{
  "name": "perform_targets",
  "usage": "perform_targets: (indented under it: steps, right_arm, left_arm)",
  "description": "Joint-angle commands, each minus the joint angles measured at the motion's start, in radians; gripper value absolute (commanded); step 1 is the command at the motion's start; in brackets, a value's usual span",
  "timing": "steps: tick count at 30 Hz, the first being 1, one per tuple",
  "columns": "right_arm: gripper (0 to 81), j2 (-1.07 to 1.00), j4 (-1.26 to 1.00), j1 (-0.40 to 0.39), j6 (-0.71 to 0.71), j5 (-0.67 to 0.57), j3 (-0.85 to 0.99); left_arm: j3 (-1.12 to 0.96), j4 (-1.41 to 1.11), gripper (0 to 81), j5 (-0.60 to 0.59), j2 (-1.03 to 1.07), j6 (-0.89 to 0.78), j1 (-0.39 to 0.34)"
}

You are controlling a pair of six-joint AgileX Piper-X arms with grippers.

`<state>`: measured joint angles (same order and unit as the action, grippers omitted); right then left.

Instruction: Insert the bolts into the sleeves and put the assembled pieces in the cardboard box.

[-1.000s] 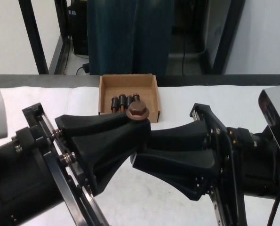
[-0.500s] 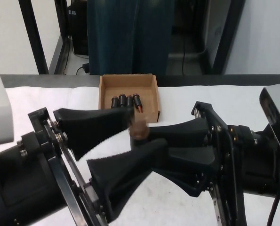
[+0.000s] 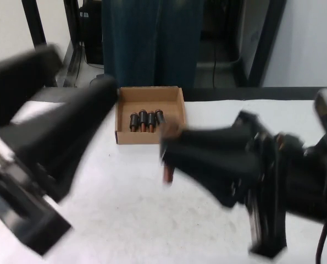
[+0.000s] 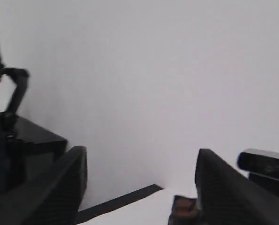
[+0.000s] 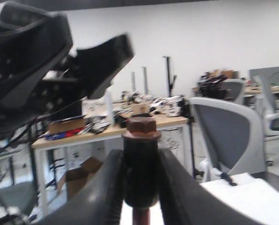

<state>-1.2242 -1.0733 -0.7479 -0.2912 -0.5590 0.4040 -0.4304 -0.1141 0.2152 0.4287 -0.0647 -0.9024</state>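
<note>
My right gripper (image 5: 140, 161) is shut on a black sleeve (image 5: 140, 180) with a brown bolt through it, whose hex head (image 5: 141, 126) sticks out past the fingertips. From above, that gripper (image 3: 166, 149) holds the assembled piece (image 3: 167, 168) upright over the white bench, just in front of the cardboard box (image 3: 123, 97). Several assembled pieces (image 3: 147, 119) lie in a row in the box. My left gripper (image 3: 83, 69) is raised at the left, open and empty. Its own view shows its fingers (image 4: 59, 187) wide apart, with the bolt head (image 4: 181, 206) beyond them.
The bench has a white cover (image 3: 130, 209) with free room in front of the box. A dark frame and a person's dark legs (image 3: 149, 44) stand behind the bench's far edge. In the right wrist view, an office chair (image 5: 228, 136) and cluttered tables stand in the room behind.
My left gripper has opened, let go of the bolt head and swung away to the left and up. My right gripper keeps the assembled piece and has shifted slightly.
</note>
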Motion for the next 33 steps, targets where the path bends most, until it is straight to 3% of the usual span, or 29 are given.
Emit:
perform_targets:
  steps: [1, 4, 9, 14, 20, 27, 33]
  right_arm:
    - [0.3, 0.048, 0.038, 0.033, -0.022, 0.206, 0.031]
    - [0.3, 0.073, 0.164, 0.065, -0.023, 0.277, 0.081]
    - [0.3, 0.078, 0.478, 0.097, -0.007, 0.285, 0.224]
    - [0.3, 0.056, 0.879, 0.119, 0.095, 0.403, 0.416]
    - [0.3, -0.033, 1.096, 0.169, 0.109, 0.546, 0.638]
    - [0.3, -0.240, 1.364, 0.238, 0.043, 0.548, 0.891]
    - [0.3, -0.461, 1.518, 0.257, 0.043, 0.526, 1.094]
  left_arm:
    - [-0.018, 0.129, 62.4, 0.089, -0.016, -0.044, -0.004]
    - [-0.047, 0.363, 62.4, 0.129, -0.018, -0.140, -0.004]
    - [-0.057, 0.590, 62.4, 0.110, -0.006, -0.252, -0.004]
    - [-0.057, 0.635, 62.4, 0.096, -0.004, -0.285, -0.004]
    - [-0.057, 0.712, 62.4, 0.070, 0.011, -0.398, -0.004]
    - [-0.057, 0.753, 62.4, -0.078, 0.064, -0.452, -0.004]
    - [-0.057, 0.762, 62.4, -0.133, 0.113, -0.452, -0.004]
